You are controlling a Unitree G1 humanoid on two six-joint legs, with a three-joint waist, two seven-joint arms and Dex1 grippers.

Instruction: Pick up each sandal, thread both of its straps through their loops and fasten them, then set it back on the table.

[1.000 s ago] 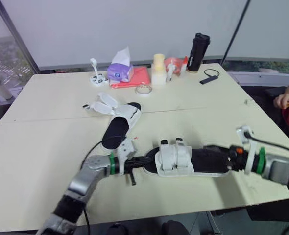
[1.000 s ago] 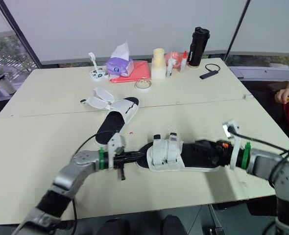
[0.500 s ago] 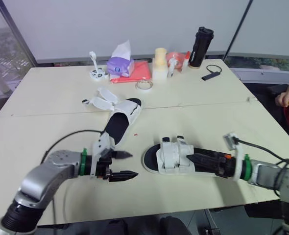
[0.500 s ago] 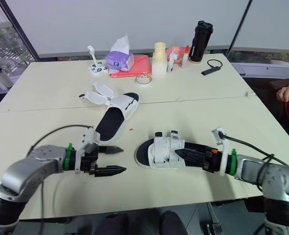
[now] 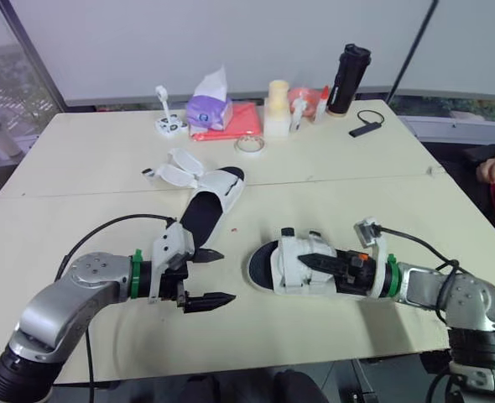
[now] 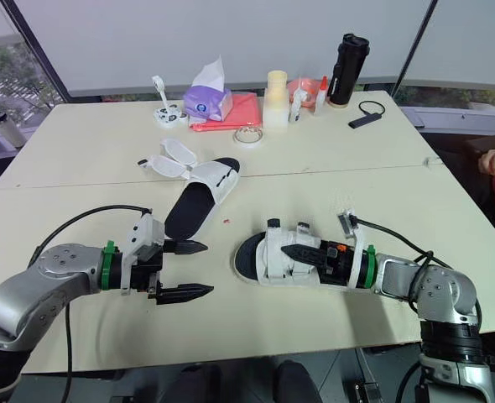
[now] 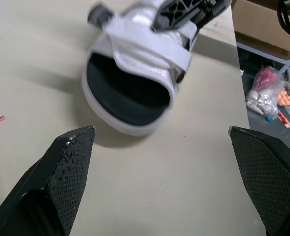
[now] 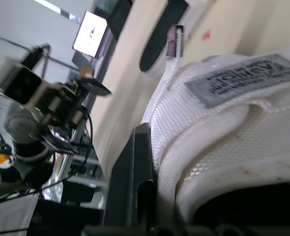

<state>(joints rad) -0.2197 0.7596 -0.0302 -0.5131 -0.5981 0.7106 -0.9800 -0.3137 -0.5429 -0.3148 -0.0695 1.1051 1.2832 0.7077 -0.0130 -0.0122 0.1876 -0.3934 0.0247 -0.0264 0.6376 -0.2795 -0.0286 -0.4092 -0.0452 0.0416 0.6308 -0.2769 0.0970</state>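
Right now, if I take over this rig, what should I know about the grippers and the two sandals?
Left gripper: open, empty, hovering beside the near sandal.
Right gripper: at the near sandal's straps, grip unclear.
Near sandal lies on the table, straps folded across; fastening not confirmed.
Far sandal: on the table, straps splayed open, not done.
To do: verify the near one, then the far sandal.

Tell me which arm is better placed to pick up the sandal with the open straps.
Left, probably. The left gripper is open, empty and closer to the open-strapped sandal; the right gripper lies over the near sandal's straps.
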